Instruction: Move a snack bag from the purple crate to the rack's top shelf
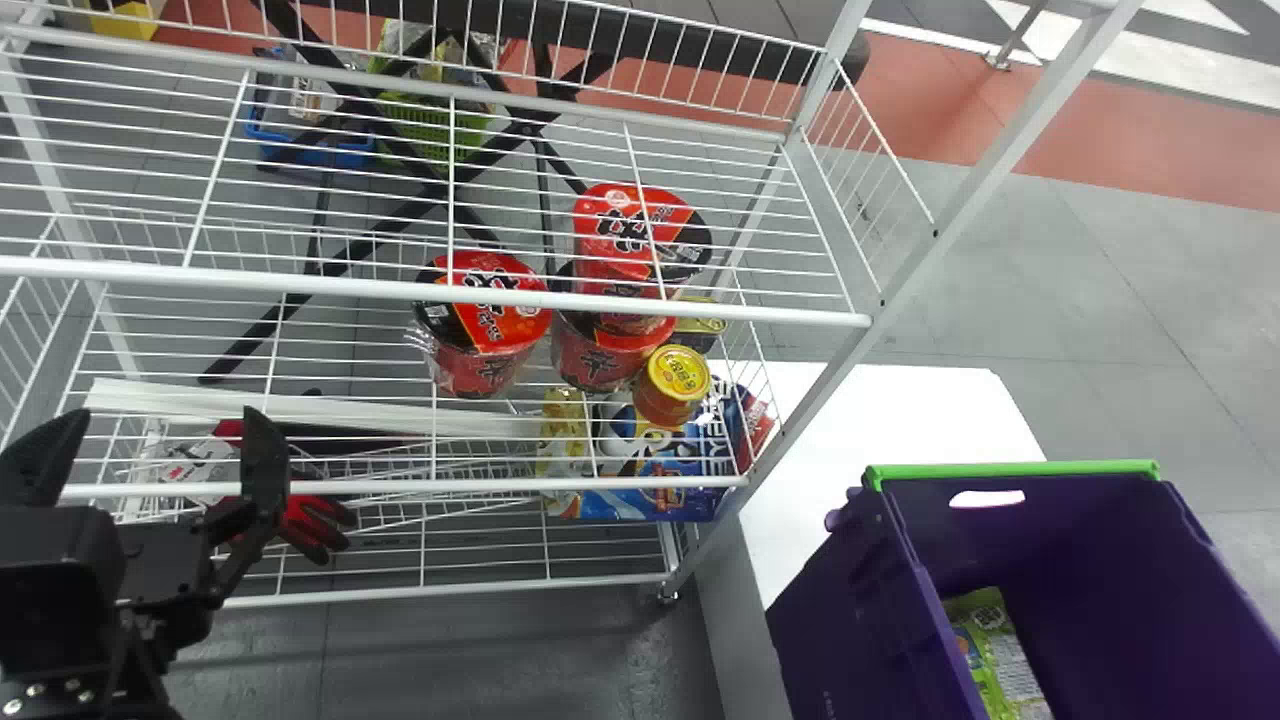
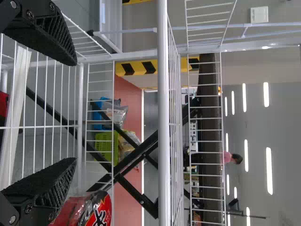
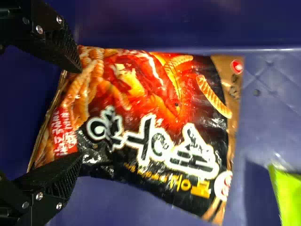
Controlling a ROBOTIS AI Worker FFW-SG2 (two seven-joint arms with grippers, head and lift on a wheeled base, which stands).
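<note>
The red-and-black snack bag (image 3: 155,122) lies inside the purple crate (image 1: 840,620), the right hand (image 3: 80,113) open astride one end. Expect light, soft, slippery handling; grip that end gently, as contents may crush.

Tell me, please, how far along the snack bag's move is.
The right gripper is in place, its open fingers at one end of the red and black snack bag in the purple crate. The grasp seems in hand, with nothing clamped yet. Remaining: grip the bag, lift it out and lay it on the top shelf, where no snack bag lies.
</note>
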